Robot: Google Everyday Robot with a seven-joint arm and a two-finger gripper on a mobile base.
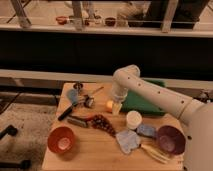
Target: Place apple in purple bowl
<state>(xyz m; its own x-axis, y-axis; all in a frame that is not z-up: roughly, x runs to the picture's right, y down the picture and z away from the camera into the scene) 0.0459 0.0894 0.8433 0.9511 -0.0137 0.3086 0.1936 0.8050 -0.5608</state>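
Note:
The apple [109, 104], small and yellow-orange, lies on the wooden table [95, 150] near its middle, just left of the green board. My gripper [116, 107] points down right beside the apple, at its right side, but is still above it, not touching it. The purple bowl [170, 139] stands at the front right of the table, well away from the gripper, and looks empty.
A white cup [133, 119] stands between the gripper and the purple bowl. A green board [146, 103] lies behind it. Blue cloths [129, 140], dark grapes [102, 121], a knife [67, 111], metal utensils [85, 98] and an orange bowl [62, 139] are spread around.

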